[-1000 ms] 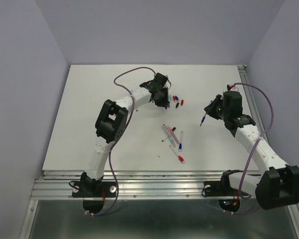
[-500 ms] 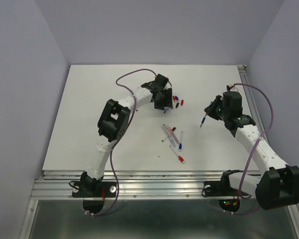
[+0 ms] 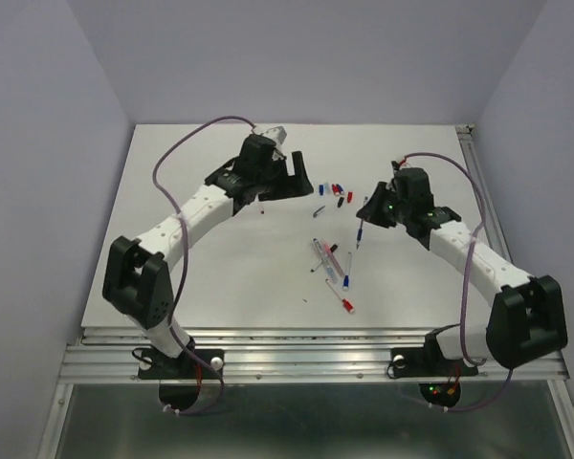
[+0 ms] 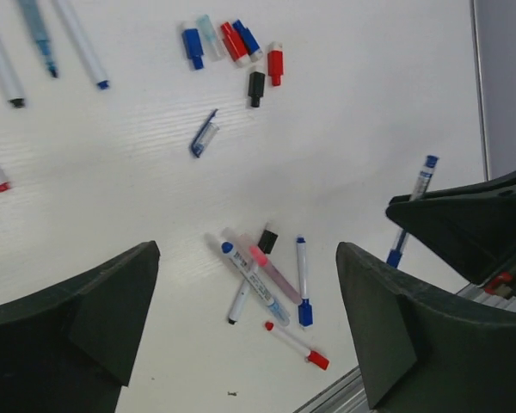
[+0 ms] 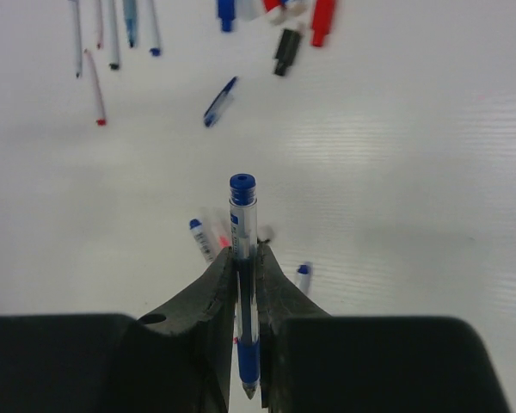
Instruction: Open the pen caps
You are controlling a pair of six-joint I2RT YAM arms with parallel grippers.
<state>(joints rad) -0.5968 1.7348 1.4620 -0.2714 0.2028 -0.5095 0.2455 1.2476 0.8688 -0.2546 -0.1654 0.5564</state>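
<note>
Left tool [image 4: 245, 254]: is hanging over the table with its jaws spread wide and nothing between them, left of the cap pile [image 4: 232, 47].

Right tool [image 5: 243, 258]: is gripping a blue pen [image 5: 242, 225] tightly at mid-barrel, holding it in the air to the right of the cap pile.

Held pen's ends: a round blue plug is showing at one end and a bare writing tip at the other, so I judge this one to be uncapped.

Caps: red, blue, black and clear ones are lying bunched together in the pile. A stray cap [image 4: 204, 138], clear with a blue clip, is lying alone just beside the pile on its near side.

Step in hand: to my eye, the handover between one pen and the next.

Next move: the right tool is going to need to lay its pen down beside the bare barrels [image 4: 34, 43] left of the cap pile. One of the capped pens [image 4: 267, 284], clustered nearer the arm bases than the pile, then wants lifting and bracing. The left tool would pinch only the short cap and pull straight along the barrel.

Table [image 3: 172, 239]: plain white and matte, and the pens are lying flat on it.

Room: pale lilac walls [image 3: 316, 57] are closing in behind the pile, and an aluminium rail [image 3: 297, 354] is running along the near edge.
</note>
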